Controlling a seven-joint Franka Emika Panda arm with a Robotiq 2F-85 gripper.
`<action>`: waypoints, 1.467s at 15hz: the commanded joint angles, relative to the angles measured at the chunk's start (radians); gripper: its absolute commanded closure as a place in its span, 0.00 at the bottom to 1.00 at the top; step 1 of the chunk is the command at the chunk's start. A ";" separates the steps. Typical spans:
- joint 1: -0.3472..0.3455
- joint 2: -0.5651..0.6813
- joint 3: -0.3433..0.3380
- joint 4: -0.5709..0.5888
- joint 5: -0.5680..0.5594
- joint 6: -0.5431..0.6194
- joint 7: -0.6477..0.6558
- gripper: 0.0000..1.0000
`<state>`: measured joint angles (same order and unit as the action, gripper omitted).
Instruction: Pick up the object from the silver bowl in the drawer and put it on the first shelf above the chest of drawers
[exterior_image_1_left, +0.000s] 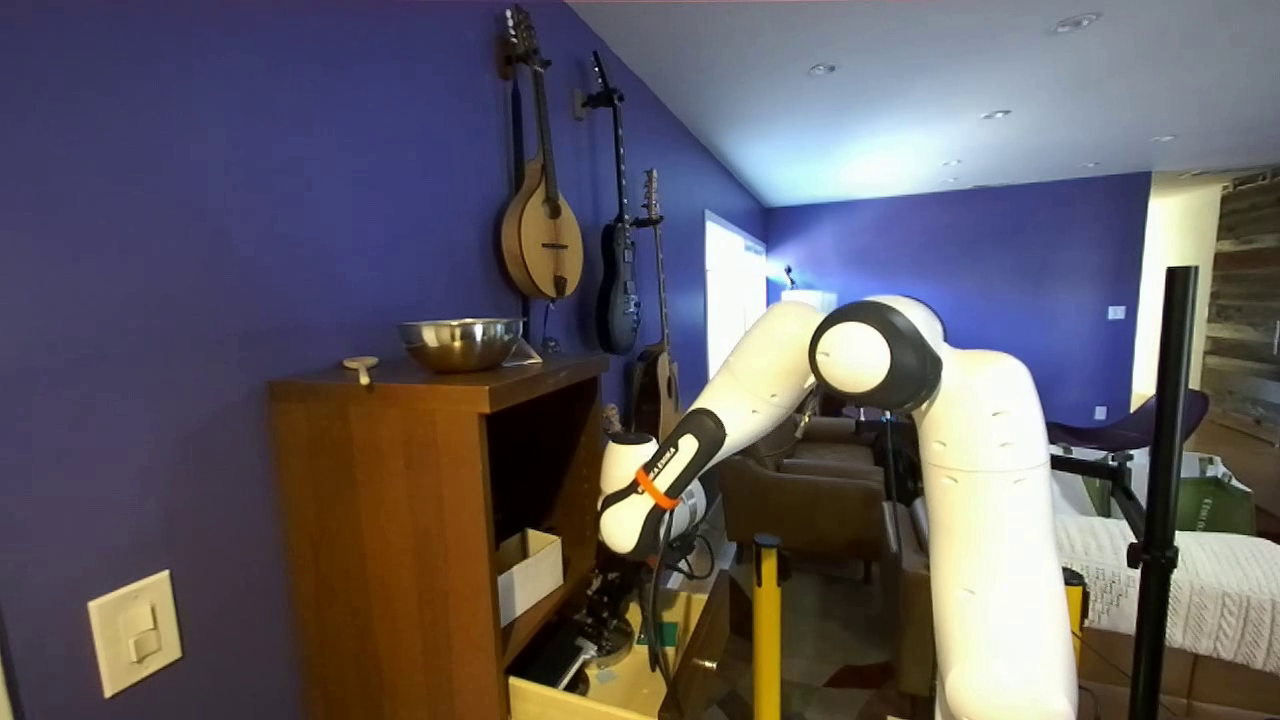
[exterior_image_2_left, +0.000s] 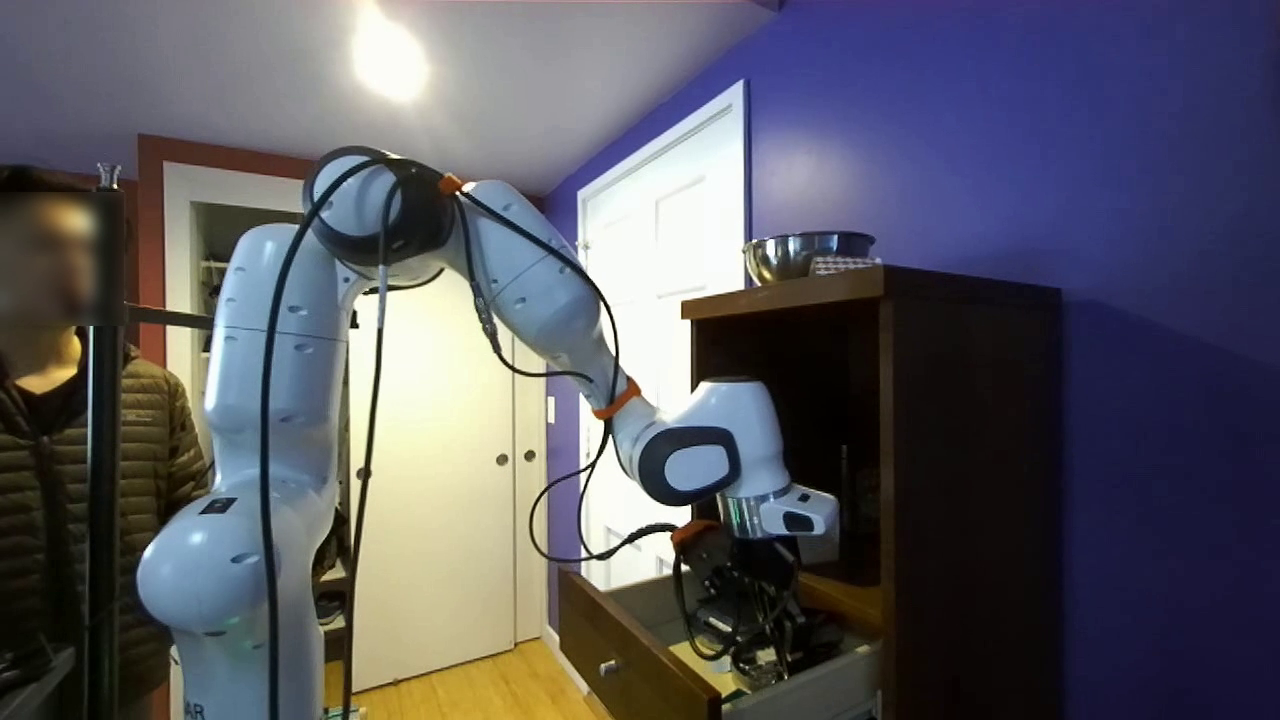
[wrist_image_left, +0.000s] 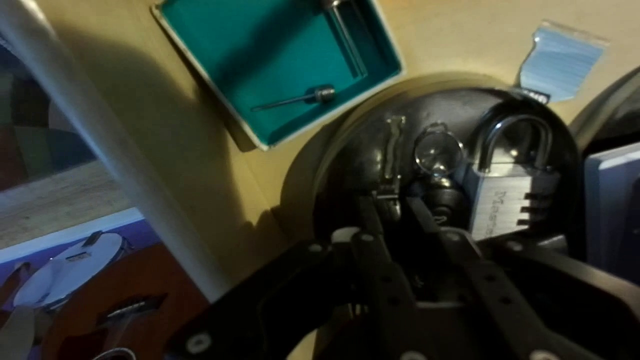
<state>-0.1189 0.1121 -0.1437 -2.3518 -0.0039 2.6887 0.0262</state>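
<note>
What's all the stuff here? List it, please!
Chest of drawers: one, brown, by purple wall
Drawer: one, pale, pulled open, in chest
First shelf: one, brown, above drawer
Box: one, white, on first shelf
Mixing bowl: one, silver, atop chest
Silver bowl: one, silver, in drawer
Padlock: one, silver, in silver bowl
Ring: one, silver, beside padlock
Strip: one, metallic, in silver bowl
Tray: one, teal, in drawer
Stringed instruments: at least three, tan and black, on wall
Seats: at least one, brown, in background
Person: one, dark jacket, in an exterior view
Robot arm: one, white, over drawer
Gripper: one, black, at silver bowl
</note>
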 joint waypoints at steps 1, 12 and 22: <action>-0.018 -0.151 0.001 -0.045 0.029 -0.095 -0.056 0.95; -0.010 -0.453 -0.070 -0.052 0.188 -0.539 -0.333 0.95; 0.044 -0.268 -0.012 -0.111 0.219 0.208 -0.168 0.95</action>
<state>-0.0743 -0.2431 -0.1702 -2.4703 0.2387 2.7410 -0.1824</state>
